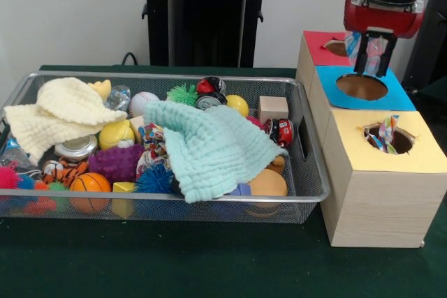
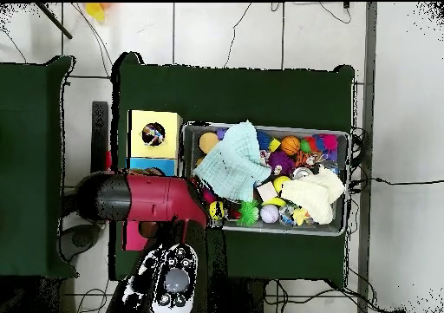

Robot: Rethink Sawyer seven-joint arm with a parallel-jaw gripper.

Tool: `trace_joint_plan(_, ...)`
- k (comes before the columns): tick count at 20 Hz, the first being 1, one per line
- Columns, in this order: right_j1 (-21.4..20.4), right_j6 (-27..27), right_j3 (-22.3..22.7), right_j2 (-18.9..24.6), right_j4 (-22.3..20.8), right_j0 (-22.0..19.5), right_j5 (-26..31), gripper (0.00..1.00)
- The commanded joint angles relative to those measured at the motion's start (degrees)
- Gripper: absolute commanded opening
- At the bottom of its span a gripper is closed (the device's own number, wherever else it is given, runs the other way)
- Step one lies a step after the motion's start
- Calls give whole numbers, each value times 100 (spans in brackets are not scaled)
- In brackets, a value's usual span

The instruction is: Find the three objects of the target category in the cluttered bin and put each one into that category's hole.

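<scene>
— Silver wire mesh, is that the bin (image 1: pixel 307 172) on the left side of the green table (image 1: pixel 209 263)?

— Yes. At its left end lies a cream waffle cloth (image 1: pixel 59 113), and below it an orange basketball (image 1: pixel 89 183) near the front rim. In the middle a mint waffle cloth (image 1: pixel 209 148) covers many small toys. A wooden cube (image 1: pixel 272 108) stands near the right end.

— And the printed wrappers?

— One white wrapper with colour dots (image 1: pixel 150 146) shows in the bin, just left of the mint cloth, partly under it. A second one (image 1: pixel 385 132) sticks out of the hole of the yellow-topped box (image 1: pixel 380 193), right of the bin.

— Where is the gripper (image 1: pixel 371 50)?

— It hangs above the blue-topped box (image 1: pixel 363 87), over its hole. Its fingers are closed on a light-blue and white packet (image 1: pixel 366 48), which hangs between them. Behind it is the red-topped box (image 1: pixel 321 48).

— What about the overhead view?

— There the red arm (image 2: pixel 152 198) hides the blue and red boxes partly.
</scene>
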Motion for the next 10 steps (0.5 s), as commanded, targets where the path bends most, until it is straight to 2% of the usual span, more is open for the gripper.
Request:
trace_joint_plan(1, 260, 1483, -666, -4, 294, -15, 768, 0)
trace_joint_plan(6, 412, 1441, -705, -12, 327, -49, 540, 0)
trace_joint_plan(10, 516, 1032, -483, 146, 220, -276, 13, 0)
